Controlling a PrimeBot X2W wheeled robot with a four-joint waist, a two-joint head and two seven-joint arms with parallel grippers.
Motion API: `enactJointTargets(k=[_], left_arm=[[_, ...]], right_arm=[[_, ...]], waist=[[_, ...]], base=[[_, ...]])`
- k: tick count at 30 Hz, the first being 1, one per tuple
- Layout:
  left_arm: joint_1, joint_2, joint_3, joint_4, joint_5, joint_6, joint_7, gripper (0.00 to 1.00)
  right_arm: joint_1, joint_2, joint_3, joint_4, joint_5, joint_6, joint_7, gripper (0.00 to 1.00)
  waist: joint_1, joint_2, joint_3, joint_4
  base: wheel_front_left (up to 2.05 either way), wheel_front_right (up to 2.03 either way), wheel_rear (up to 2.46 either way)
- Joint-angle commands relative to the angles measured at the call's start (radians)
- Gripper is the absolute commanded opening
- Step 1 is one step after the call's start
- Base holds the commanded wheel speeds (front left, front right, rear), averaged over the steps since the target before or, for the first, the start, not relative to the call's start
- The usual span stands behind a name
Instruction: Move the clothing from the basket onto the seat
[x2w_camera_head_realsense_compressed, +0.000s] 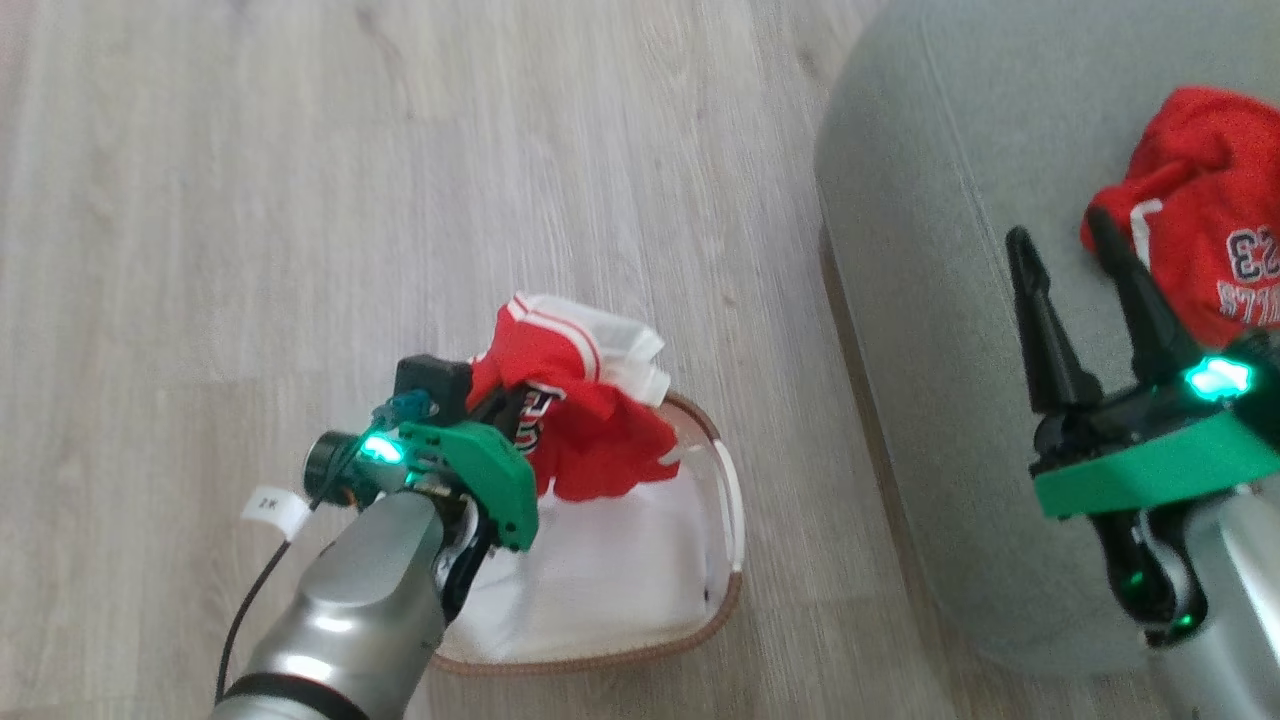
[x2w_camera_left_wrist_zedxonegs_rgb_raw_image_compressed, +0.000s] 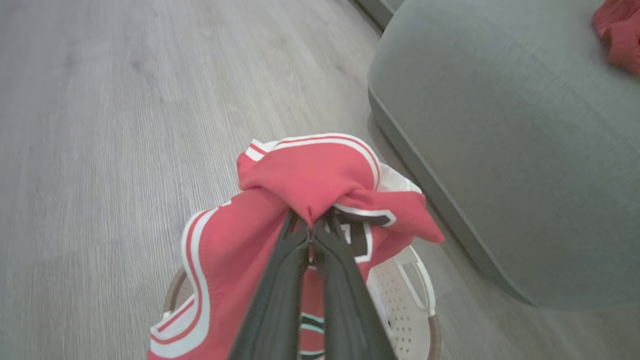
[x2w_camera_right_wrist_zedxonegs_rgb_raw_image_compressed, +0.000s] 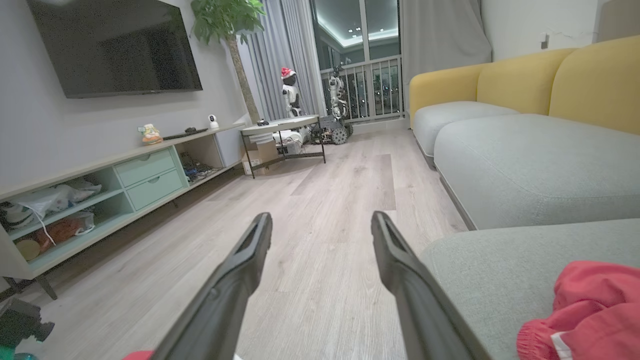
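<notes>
Clamping the remaining garment (x2w_camera_left_wrist_zedxonegs_rgb_raw_image_compressed: 310, 175) in our left gripper (x2w_camera_left_wrist_zedxonegs_rgb_raw_image_compressed: 312, 223), short of the seat (x2w_camera_head_realsense_compressed: 930, 200), we are half done: first garment (x2w_camera_head_realsense_compressed: 1200, 190) lies there; right gripper (x2w_camera_head_realsense_compressed: 1058, 226) wide, empty.

Basket (x2w_camera_head_realsense_compressed: 620, 590) rim partly behind left forearm (x2w_camera_head_realsense_compressed: 350, 600); seat (x2w_camera_head_realsense_compressed: 930, 250) garment (x2w_camera_head_realsense_compressed: 1200, 190) partly off-frame.

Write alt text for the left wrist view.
The left gripper, jaws shut, holds a red garment with white trim over the cream basket. The grey-green seat lies to the right, with a second red garment on it.
</notes>
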Motion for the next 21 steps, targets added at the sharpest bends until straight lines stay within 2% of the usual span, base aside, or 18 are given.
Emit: enactJointTargets(k=[1,11,21], left_arm=[[-0.019,0.017,0.024,-0.032,-0.002,0.007,-0.017,0.0],[-0.017,0.07,0.042,-0.339,0.029,0.045,-0.024,0.0],[-0.06,0.128,0.052,-0.676,0.044,0.105,0.071,0.0]], right_arm=[[0.009,-0.005,0.013,-0.027,-0.008,0.0,-0.006,1.0],[0.084,0.019,0.029,-0.007,-0.025,0.0,-0.006,1.0],[0.108,0.024,0.092,-0.011,-0.021,0.0,-0.006,1.0]], waist=[[0.0001,-0.0001,-0.049,0.029],[0.0001,-0.0001,-0.146,0.051],[0.0001,-0.0001,-0.161,0.044]], base=[[0.0,0.0,0.0],[0.0,0.0,0.0],[0.0,0.0,0.0]])
